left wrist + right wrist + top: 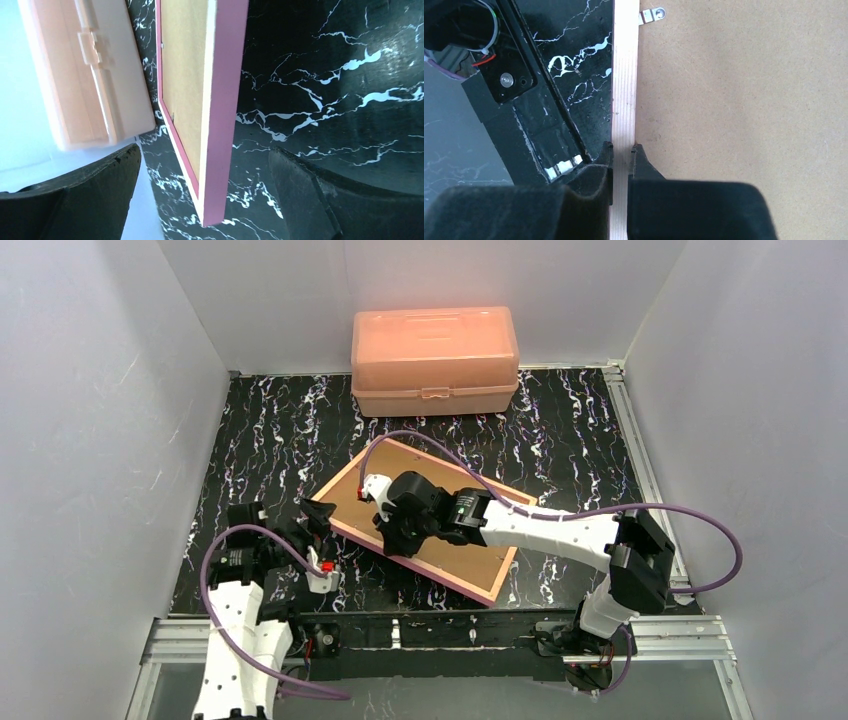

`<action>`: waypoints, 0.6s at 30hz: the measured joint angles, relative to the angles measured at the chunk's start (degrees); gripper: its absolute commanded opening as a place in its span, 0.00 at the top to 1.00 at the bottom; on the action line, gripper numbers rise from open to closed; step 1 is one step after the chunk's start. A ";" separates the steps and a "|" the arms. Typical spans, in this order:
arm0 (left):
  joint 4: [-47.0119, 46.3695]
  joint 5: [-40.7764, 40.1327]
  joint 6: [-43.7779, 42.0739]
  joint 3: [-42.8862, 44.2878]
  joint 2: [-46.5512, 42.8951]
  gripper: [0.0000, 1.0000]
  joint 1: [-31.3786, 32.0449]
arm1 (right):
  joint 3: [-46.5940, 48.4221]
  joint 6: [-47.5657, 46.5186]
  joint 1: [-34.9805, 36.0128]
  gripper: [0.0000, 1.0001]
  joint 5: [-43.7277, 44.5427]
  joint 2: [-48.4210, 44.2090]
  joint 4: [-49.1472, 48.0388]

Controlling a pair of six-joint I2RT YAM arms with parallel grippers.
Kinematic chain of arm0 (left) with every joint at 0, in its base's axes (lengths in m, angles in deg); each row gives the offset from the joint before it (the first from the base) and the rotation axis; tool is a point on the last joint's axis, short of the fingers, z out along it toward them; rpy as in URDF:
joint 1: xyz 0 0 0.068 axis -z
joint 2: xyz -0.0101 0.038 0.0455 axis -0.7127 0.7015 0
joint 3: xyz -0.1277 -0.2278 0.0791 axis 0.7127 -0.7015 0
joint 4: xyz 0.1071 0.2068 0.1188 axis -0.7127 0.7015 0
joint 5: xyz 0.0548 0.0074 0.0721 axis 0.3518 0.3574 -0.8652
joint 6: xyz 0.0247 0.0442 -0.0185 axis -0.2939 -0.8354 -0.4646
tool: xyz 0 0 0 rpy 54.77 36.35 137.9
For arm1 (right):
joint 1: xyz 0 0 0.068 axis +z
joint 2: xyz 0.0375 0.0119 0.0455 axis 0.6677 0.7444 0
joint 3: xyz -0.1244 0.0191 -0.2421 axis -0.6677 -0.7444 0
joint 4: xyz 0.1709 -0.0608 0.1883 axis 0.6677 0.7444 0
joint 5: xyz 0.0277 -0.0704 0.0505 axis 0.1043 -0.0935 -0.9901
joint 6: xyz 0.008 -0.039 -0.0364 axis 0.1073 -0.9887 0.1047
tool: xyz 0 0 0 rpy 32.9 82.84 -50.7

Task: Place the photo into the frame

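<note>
R gripper [622, 152] clamped on frame [225, 100] rim, at lower long edge, mid top view. L gripper [318, 512] wide open, frame's left corner btwn fingers, apart. Frame held up, tilted, back up, long axis upper-left to lower-right. Box [435, 360] beyond upper edge, apart. Bare table [590, 450] to right.

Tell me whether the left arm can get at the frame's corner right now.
Probably yes: the left gripper hangs at the frame's nearest corner, jaws open, with the corner between them. The right gripper grips an edge farther along.
</note>
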 measured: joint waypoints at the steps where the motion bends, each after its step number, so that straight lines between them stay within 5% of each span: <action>1: -1.92 -0.57 -0.11 -0.66 0.24 0.08 1.42 | 0.44 0.07 -0.04 0.99 -0.22 0.04 0.35; 11: -14.62 -8.85 -0.76 -2.64 4.94 0.36 15.32 | 4.00 0.92 -0.31 0.99 -2.08 0.26 3.06; 17: -18.43 -12.24 0.63 -2.84 4.92 0.82 17.55 | 6.05 0.96 -0.66 0.98 -1.90 0.37 4.83; 18: -18.56 -12.63 1.11 -2.93 4.70 0.87 17.57 | 6.56 0.96 -0.76 0.90 -1.77 0.37 5.22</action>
